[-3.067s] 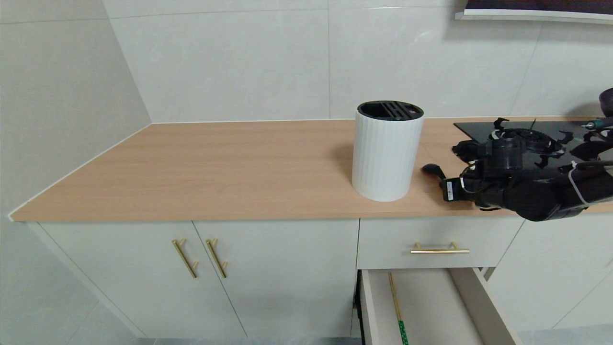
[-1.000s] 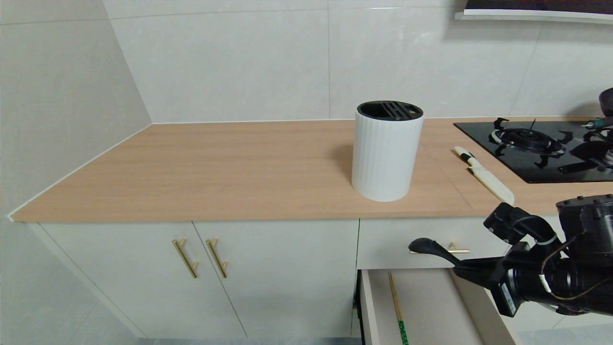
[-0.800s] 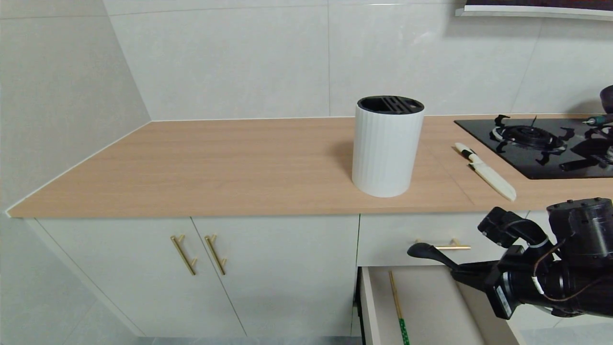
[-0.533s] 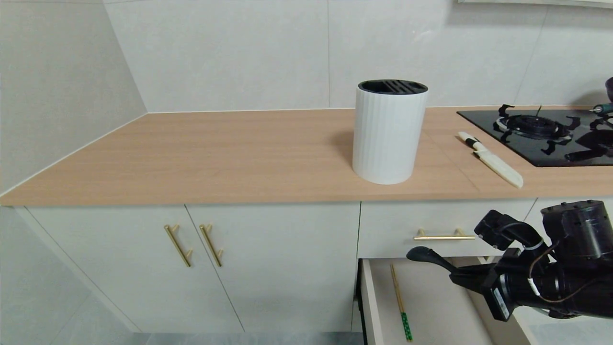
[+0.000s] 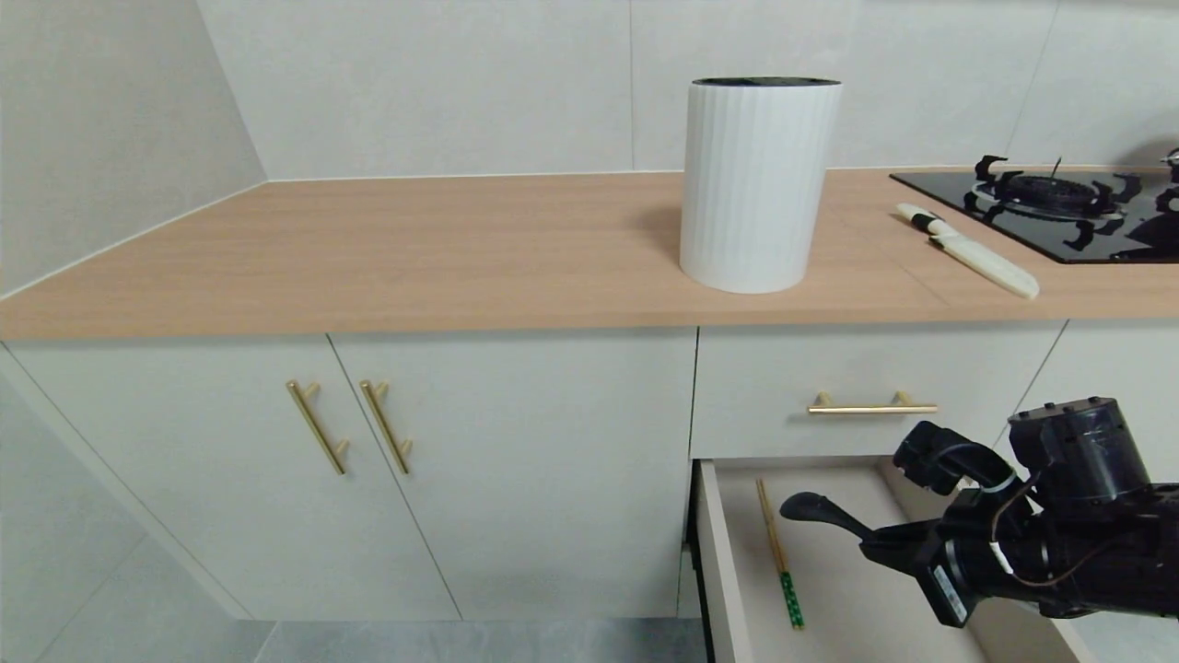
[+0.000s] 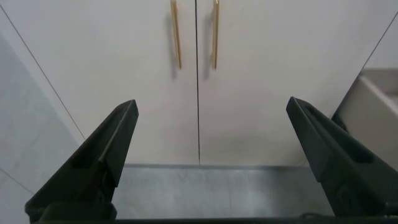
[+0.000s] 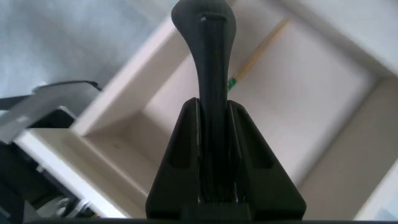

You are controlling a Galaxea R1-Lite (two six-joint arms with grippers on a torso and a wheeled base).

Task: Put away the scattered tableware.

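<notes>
under the counter (image 5: 414, 249), the open drawer (image 5: 719, 562) lies just below the right gripper (image 5: 889, 545), the nearer arm. the left gripper (image 6: 211, 155) gapes wide, facing the cabinet doors (image 6: 261, 81). the right one clamps a black utensil (image 5: 815, 509), its long axis pointing left, crosswise to the chopstick (image 5: 779, 566) on the drawer floor.

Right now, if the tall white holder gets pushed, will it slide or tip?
The white ribbed holder is taller than wide, so a push near its rim would probably tip it. Nothing sticks out of its top, so it is likely light. A low push may slide it along the smooth countertop.
</notes>
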